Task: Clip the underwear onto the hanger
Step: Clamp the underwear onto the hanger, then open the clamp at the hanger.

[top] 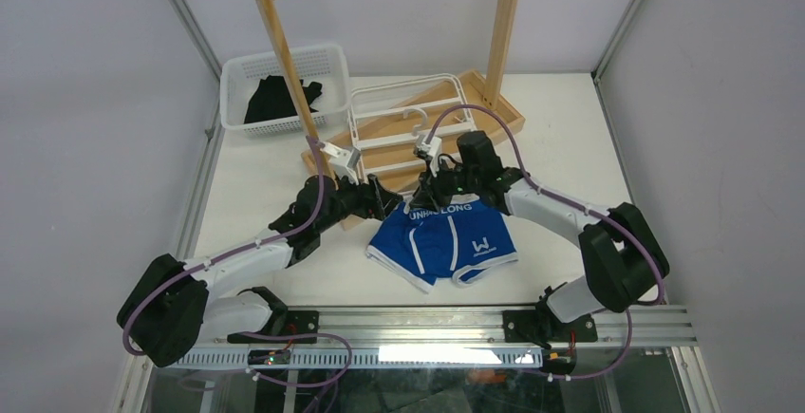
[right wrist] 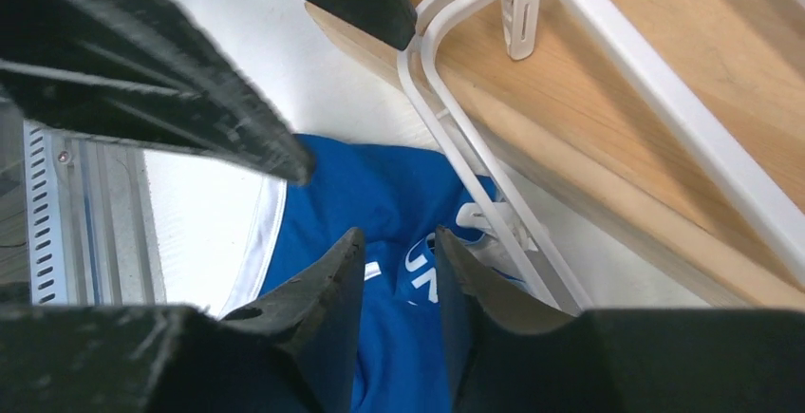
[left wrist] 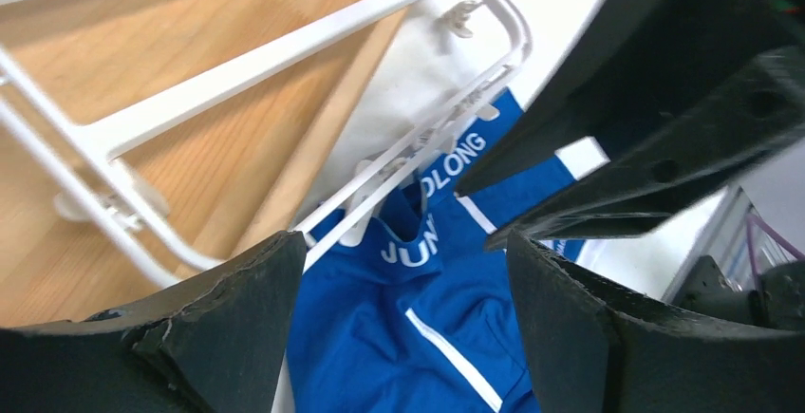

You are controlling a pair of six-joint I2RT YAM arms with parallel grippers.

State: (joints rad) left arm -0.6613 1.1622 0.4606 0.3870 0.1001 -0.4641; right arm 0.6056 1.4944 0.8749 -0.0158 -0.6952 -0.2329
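Your table carries a tall wooden rack at the back. To its left is a white basket with a black garment in it, which is not part of your job. The hanger lies flat across the rack's wooden base, not hung from the top rail. The underwear is spread on the table just in front of it, legs toward you. Its waistband is drawn up against the hanger's near edge.

Both arms meet over that waistband. Your left gripper is released, its fingers spread wide with only cloth lying below them and nothing between them. Your right gripper stands just beside it with its fingers parted by a narrow gap. You see blue cloth through the gap, but none of it looks pinched, so I read it as let go.

A small white clip on the hanger's near bar sits right on the lettered band and appears to bite it. The band bunches and lifts there, which suggests the clip has hold of it. Whether a second clip also holds the band, you cannot tell from these views.

By my reading you are near the end of the job. What remains is to check that the clip holds, add a second clip if needed, and draw both arms clear.
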